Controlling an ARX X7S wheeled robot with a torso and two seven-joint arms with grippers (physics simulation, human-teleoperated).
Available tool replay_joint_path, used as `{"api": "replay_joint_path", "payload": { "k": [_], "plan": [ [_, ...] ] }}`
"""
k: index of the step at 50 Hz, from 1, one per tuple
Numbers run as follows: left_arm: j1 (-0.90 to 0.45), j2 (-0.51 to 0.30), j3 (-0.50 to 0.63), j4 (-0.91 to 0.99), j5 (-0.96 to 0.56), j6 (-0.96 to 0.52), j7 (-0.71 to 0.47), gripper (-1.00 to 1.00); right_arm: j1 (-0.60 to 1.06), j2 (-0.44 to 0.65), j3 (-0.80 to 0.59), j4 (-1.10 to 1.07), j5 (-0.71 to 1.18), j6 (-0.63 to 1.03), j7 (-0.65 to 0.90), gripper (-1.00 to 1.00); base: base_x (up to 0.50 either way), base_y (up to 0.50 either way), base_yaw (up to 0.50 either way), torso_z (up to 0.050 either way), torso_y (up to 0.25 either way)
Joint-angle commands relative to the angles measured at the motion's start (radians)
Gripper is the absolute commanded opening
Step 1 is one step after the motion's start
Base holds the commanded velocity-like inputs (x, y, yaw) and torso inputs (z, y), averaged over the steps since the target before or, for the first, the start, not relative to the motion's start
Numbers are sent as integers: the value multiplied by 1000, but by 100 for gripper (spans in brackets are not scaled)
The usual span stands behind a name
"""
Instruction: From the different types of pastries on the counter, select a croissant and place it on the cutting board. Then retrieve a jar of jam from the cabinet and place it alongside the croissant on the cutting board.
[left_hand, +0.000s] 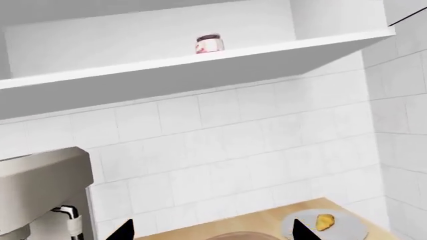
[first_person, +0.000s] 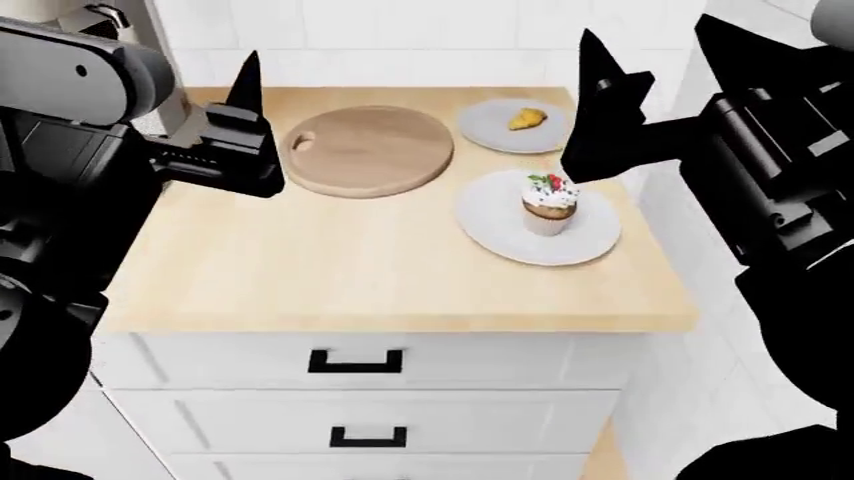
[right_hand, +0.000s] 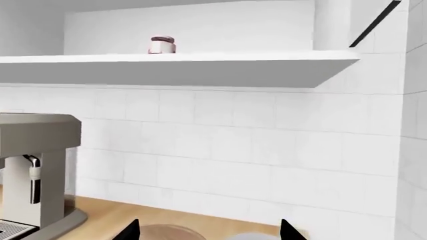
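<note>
The small golden croissant (first_person: 527, 118) lies on the far grey plate (first_person: 483, 130), also seen as the croissant (left_hand: 325, 221) in the left wrist view. The round wooden cutting board (first_person: 368, 150) lies bare to that plate's left. A frosted cupcake (first_person: 550, 200) stands on the nearer plate (first_person: 497, 232). The jar of jam (left_hand: 209, 44) (right_hand: 162, 45) sits on the open cabinet shelf high above the counter (first_person: 334, 270). My left gripper (left_hand: 211, 231) (first_person: 248, 85) hovers open well short of the board. My right gripper (right_hand: 210, 232) (first_person: 597, 70) hovers open well short of the plates. Neither holds anything.
A beige coffee machine (left_hand: 40, 190) (right_hand: 33, 160) stands at the counter's back left against the white tiled wall. The counter ends at a tiled side wall on the right. Grey-white drawers with black handles (first_person: 355, 361) front the counter.
</note>
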Motion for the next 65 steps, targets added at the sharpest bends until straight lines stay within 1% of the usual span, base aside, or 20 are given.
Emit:
{"api": "replay_joint_path", "payload": {
  "k": [1, 9, 15, 25, 34, 40, 45, 54, 65],
  "plan": [
    [-23, -13, 11, 6, -46, -18, 2, 100, 25, 41, 12, 46, 174, 7, 132, 100, 473, 234, 0, 50, 0],
    [-48, -18, 29, 2, -77, -37, -4, 100, 22, 55, 27, 68, 216, 2, 180, 100, 462, 208, 0, 50, 0],
    [-49, -19, 34, 4, -98, -43, -14, 100, 13, 65, 27, 84, 241, -12, 214, 100, 258, 0, 0, 50, 0],
    [-59, -16, 51, -21, -110, -47, -46, 100, 26, 96, 41, 97, 306, -4, 257, 100, 344, -338, 0, 43, 0],
    [-115, -8, 23, -82, -151, -103, -86, 100, 41, 132, -4, 132, 342, -13, 290, 100, 281, -232, 0, 1, 0],
    [-155, -22, 62, -133, -160, -87, -102, 100, 62, 161, -63, 160, 338, -25, 299, 100, 215, 0, 0, 0, 0],
    [-176, -30, 63, -152, -170, -80, -112, 100, 78, 178, -90, 175, 341, -37, 300, 100, 370, 0, 0, 0, 0],
    [-186, -32, 48, -152, -214, -89, -140, 100, 101, 191, -93, 192, 375, -31, 322, 100, 368, 0, 0, 0, 0],
    [-198, -46, 55, -158, -257, -79, -172, 100, 134, 216, -78, 217, 475, -5, 386, 100, 284, 0, 0, 0, 0]
  ]
}}
